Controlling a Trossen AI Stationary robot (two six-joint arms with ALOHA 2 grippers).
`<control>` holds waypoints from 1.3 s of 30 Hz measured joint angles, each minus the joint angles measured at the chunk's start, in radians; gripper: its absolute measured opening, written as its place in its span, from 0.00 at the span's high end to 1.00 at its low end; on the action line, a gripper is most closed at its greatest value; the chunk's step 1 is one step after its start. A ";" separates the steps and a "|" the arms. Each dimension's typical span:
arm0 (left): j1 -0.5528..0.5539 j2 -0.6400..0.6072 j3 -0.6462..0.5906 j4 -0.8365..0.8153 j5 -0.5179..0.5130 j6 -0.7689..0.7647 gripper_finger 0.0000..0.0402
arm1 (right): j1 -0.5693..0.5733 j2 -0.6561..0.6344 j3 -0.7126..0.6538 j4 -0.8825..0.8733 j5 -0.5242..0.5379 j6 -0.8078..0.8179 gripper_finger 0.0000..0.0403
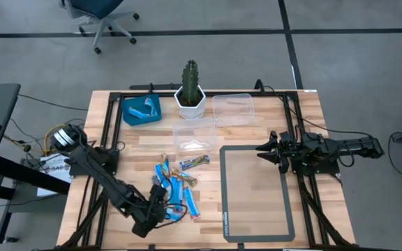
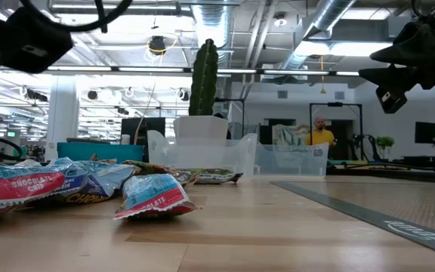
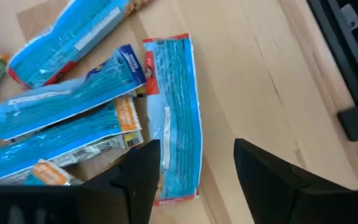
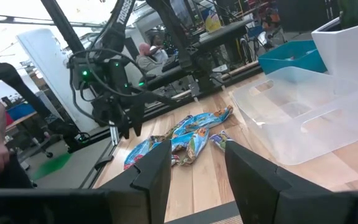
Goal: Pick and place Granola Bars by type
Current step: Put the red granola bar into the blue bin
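A robotics lab: exposed ceiling ducts (image 2: 331,23), concrete floor (image 1: 40,56), office chair (image 1: 100,14), and a wooden workbench (image 1: 326,111).

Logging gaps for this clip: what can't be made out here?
- High view: left gripper covers part of the bar pile; exact count unclear.
- Left wrist view: bars cut off by the edges and fingers.
- Clear containers: contents too faint to tell.

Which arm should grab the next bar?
Left. Its pincer hangs open right over the bars, fingers straddling the edge of a light blue bar. The right pincer waits off by the mat, empty.
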 joint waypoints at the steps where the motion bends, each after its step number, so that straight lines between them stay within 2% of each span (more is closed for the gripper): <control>1: 0.003 0.002 0.000 0.001 0.000 0.000 0.50 | 0.000 0.000 0.000 0.000 0.000 0.000 0.65; 7: 0.038 0.032 0.000 0.020 -0.026 0.009 0.50 | 0.000 0.000 0.000 0.000 0.000 0.000 0.64; 25: 0.066 0.167 0.002 0.097 0.062 0.026 0.50 | 0.000 0.000 0.000 0.000 0.000 0.000 0.65; 32: 0.070 0.175 0.004 0.106 0.062 0.015 0.50 | 0.000 0.000 0.000 0.000 0.000 0.000 0.64; 35: 0.071 0.175 0.004 0.107 0.077 0.008 0.53 | 0.000 0.000 0.000 0.000 0.000 0.000 0.64; 39: 0.072 0.176 0.004 0.108 0.078 -0.017 0.64 | 0.000 0.000 0.000 0.000 0.000 0.000 0.65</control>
